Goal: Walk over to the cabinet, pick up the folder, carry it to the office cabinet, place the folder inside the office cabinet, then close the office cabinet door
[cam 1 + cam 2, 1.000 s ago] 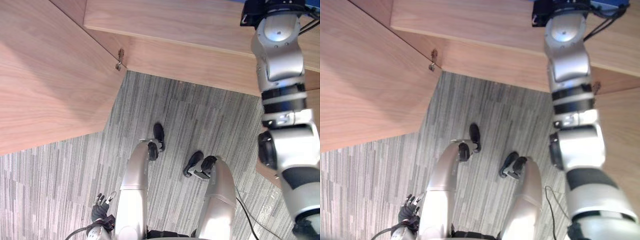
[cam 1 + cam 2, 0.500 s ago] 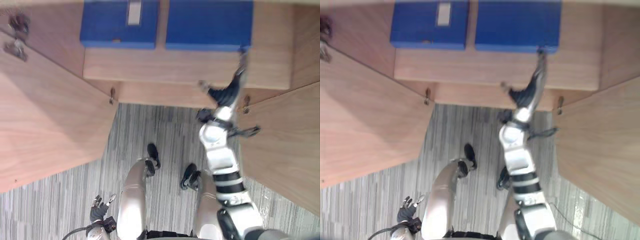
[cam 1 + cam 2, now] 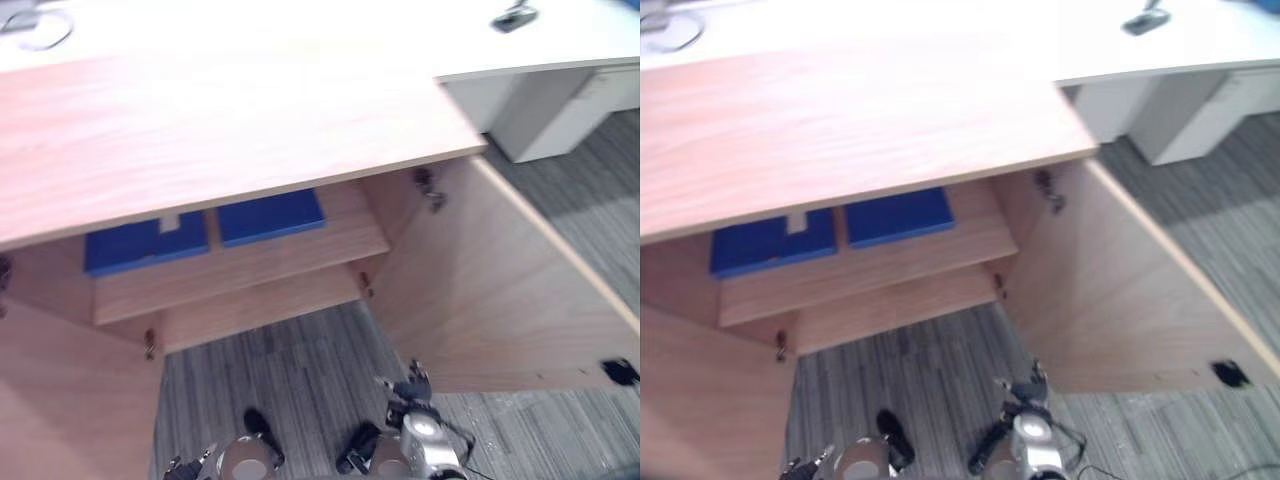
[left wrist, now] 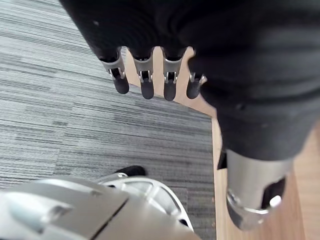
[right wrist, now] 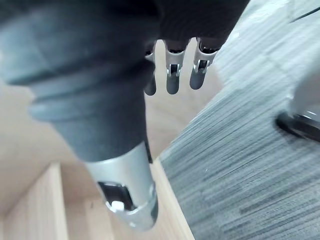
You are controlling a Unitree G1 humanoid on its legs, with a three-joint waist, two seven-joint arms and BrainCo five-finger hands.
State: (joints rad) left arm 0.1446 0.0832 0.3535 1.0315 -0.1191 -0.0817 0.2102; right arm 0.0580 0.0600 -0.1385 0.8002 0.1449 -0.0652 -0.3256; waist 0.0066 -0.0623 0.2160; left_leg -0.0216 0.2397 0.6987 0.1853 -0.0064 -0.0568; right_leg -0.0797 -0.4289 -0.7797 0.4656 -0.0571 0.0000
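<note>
Two blue folders lie flat side by side on the upper shelf of the open wooden cabinet (image 3: 240, 270): the left folder (image 3: 145, 243) with a white label, and the right folder (image 3: 270, 215). My right hand (image 3: 411, 383) hangs low over the carpet in front of the cabinet, well below the shelf; in the right wrist view its fingers (image 5: 172, 75) are straight and hold nothing. At my left side the left hand (image 3: 182, 466) hangs too, its fingers (image 4: 145, 82) straight and empty above the carpet.
Both cabinet doors stand open: the right door (image 3: 500, 290) swings out beside my right arm, the left door (image 3: 60, 400) on the other side. The wide cabinet top (image 3: 220, 130) overhangs the shelves. Behind it runs a white desk (image 3: 560, 40) with a dark object (image 3: 514, 16).
The camera has tilted up, showing the cabinet top and desk. My right arm has dropped to hang low over the carpet. The folders have not moved.
</note>
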